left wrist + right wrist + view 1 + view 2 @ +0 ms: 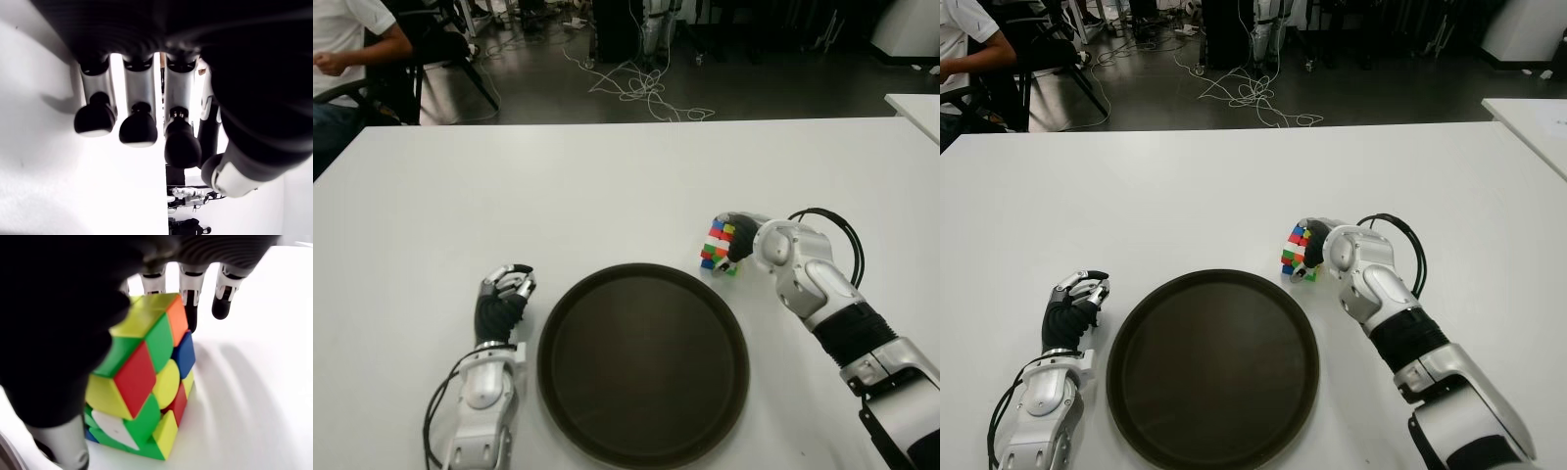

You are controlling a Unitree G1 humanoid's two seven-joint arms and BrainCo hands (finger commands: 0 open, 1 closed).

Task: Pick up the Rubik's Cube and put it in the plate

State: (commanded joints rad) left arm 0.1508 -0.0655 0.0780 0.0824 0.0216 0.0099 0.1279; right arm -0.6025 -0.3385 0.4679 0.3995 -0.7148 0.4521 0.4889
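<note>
Wrapping around the Rubik's Cube (719, 245), our right hand (744, 241) has its fingers (189, 298) over the far side and the thumb at the near side, but it is still mostly open, so we read it as not gripping the cube. In the right wrist view the cube's lower edge meets the white table (607, 176), and it sits slightly tilted within the open hand. From the head we see the cube just beside the far right rim of the dark round plate (642, 364), outside it, not on it. Our left hand (502, 294) shows to the left of the plate, near its rim, fingers curled inward around nothing. Beyond the table's far edge we see tangled cables (636, 88) on the floor and a seated person (347, 59) at the far left.
</note>
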